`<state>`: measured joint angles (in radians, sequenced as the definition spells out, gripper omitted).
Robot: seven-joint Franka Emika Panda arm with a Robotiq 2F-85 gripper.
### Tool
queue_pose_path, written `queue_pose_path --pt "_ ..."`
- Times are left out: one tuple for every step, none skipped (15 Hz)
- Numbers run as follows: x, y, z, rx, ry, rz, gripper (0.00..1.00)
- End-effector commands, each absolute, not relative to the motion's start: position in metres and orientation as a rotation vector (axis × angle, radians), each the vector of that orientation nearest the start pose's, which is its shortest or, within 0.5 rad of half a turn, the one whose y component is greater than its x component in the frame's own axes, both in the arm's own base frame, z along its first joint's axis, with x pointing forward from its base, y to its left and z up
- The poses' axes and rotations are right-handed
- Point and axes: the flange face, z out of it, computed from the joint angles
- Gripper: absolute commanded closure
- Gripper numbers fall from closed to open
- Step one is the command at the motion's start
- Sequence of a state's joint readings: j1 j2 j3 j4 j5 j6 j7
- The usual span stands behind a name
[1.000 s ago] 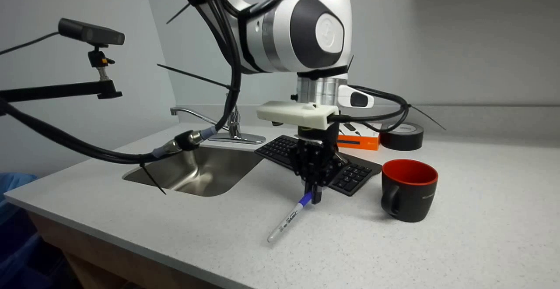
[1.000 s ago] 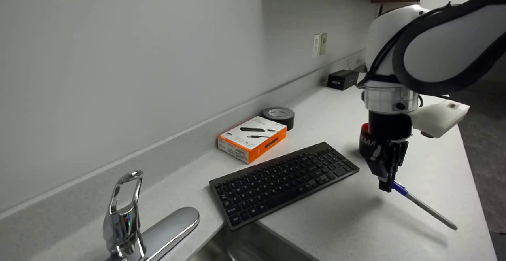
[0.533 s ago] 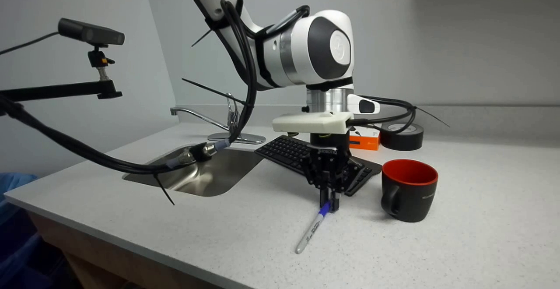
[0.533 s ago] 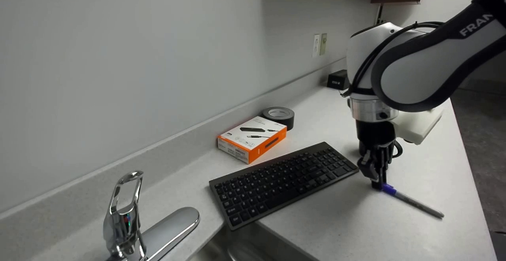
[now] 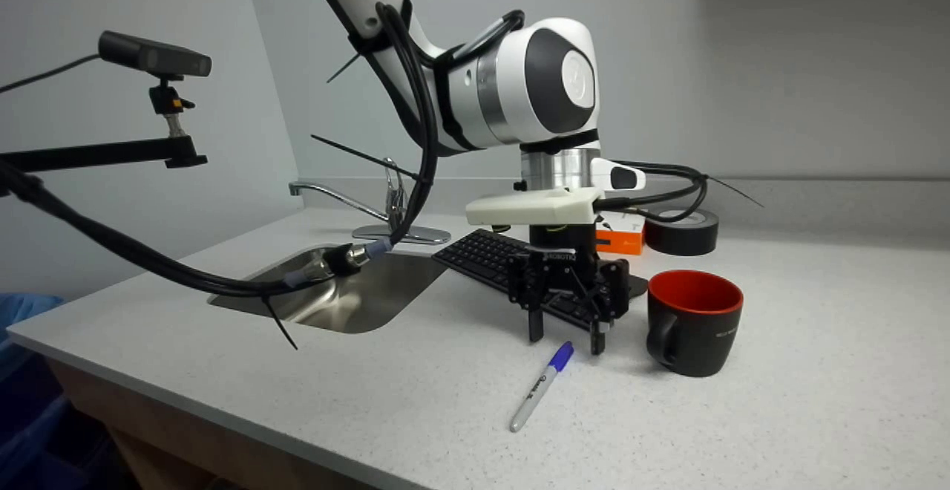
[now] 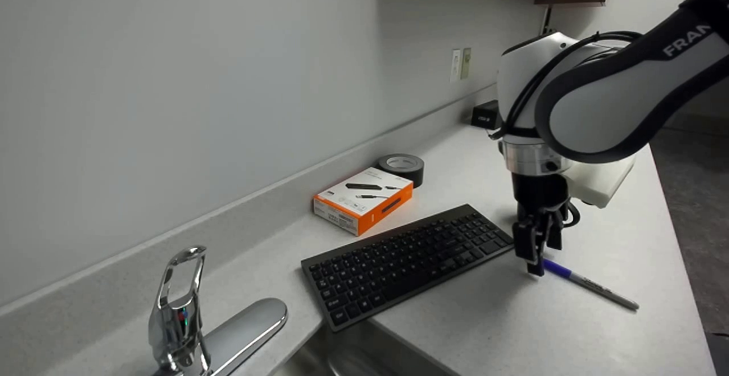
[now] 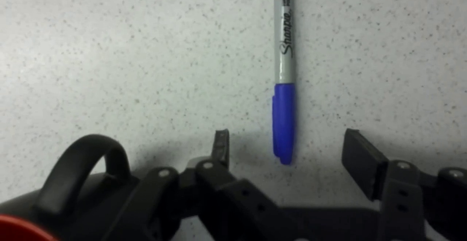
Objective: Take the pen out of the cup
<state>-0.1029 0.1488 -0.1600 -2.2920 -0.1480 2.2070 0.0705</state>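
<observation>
Black jaws stand well apart, low over the table; whether their tips touch it I cannot tell. The pen lies flat on the table, outside the cup, its blue cap end between the jaws in the wrist view, with a gap on either side. The far end of its grey barrel is cut off there. In an exterior view the jaws hide the very tip of the cap.

Near the jaws the cup stands upright, dark outside and red within. Its floor is out of sight, so whether anything rests at the bottom I cannot tell. The wrist view shows only the handle, some wall and an arc of rim; in an exterior view it is mostly hidden behind the jaws.

The keyboard lies near the jaws, partly covered by them in an exterior view. Past it an orange-and-white box sits beside a tape roll; the box's contents cannot be seen. Well apart is the steel sink, bare metal showing in its bowl, black cables crossing in front of its back rim. Far down the table a black carton is half hidden by the arm. Blue plastic beside the table is cut off and mostly too dark to make out.
</observation>
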Motion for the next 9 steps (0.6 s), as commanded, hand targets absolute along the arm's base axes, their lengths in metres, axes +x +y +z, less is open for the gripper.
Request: queue_pose_path --pt "0.4887 -0.1358 0.2733 -3.215 0.363 0.366 0.0" --pt "0.4894 -0.1358 0.275 -3.211 0.372 0.356 0.0" --pt "0.4901 -0.1358 0.2779 -3.204 0.39 0.355 0.0" --pt "0.4848 -0.1359 0.2732 -3.207 0.374 0.385 0.0" --pt "0.4857 -0.1361 0.2742 -3.208 0.374 0.38 0.0" --pt "0.4862 -0.1362 0.2748 -3.208 0.374 0.378 0.0" --pt "0.4865 -0.1363 0.2751 -3.208 0.374 0.377 0.0" --pt "0.4866 -0.1363 0.2752 -3.208 0.374 0.376 0.0" --pt "0.4866 -0.1363 0.2752 -3.208 0.374 0.376 0.0"
